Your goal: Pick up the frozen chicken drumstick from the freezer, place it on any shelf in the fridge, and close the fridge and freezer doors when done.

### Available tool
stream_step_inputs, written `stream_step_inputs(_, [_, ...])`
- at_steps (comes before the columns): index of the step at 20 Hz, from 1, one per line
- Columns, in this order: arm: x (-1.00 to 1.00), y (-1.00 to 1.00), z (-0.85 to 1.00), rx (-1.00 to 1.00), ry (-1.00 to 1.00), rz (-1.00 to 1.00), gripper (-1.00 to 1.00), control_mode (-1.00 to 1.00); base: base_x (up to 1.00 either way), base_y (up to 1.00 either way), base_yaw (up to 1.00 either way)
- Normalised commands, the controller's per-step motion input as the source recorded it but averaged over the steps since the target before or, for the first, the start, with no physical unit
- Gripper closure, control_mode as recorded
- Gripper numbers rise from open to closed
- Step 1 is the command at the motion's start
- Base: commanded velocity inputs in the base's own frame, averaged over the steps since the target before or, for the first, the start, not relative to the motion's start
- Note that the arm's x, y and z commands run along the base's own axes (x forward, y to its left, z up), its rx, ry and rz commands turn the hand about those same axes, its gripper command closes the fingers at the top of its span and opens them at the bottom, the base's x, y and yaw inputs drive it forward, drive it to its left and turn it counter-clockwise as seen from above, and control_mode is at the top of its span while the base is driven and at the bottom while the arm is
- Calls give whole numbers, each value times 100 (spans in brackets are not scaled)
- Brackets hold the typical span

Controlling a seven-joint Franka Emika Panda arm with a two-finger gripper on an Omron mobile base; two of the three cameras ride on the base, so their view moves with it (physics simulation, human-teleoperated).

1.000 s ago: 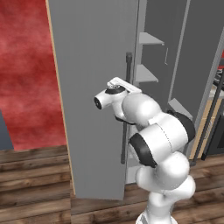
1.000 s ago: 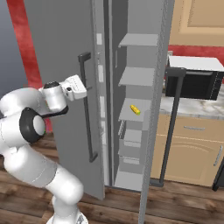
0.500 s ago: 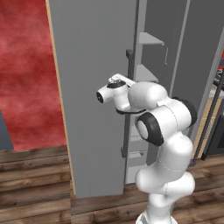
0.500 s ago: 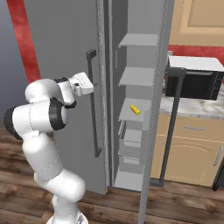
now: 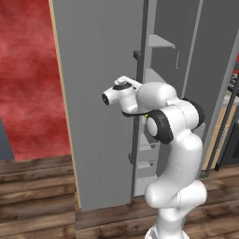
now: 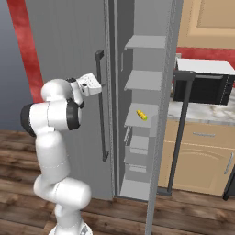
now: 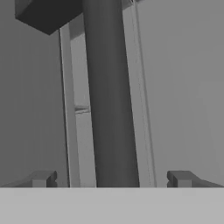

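Hand view: wide-open gripper (image 7: 111,179) straddling smooth dark bar handle (image 7: 109,100), not clamped. Matte grey door (image 6: 69,69), thin ledge behind the bar; handle's lower end cut off.

The white arm (image 5: 175,154) rises from the lower right of the left base view and from the lower left of the right base view, its trunk upright, then bends at a dark-ringed elbow (image 6: 48,117) near mid-frame. From there the forearm runs level across the middle of both views. The wrist is turned so the hand lies roughly horizontal. The gripper (image 6: 102,84) sits just left of centre in the right base view. In the hand view the gripper's two dark fingertips (image 7: 43,178) stand far apart at the lower left and lower right, jaws spread wide and holding nothing.
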Motion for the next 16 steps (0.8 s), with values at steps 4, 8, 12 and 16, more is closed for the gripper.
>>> stream_step_inputs(4, [59,-16,0,0,3,0,-100,-100,0,0,0])
stream_step_inputs(8, [19,-13,0,0,1,6,-100,-100,0,0,0])
stream_step_inputs(12, [-1,7,16,0,0,19,-100,-100,0,0,0])
stream_step_inputs(16, [0,28,25,-1,0,21,-100,-100,0,0,0])
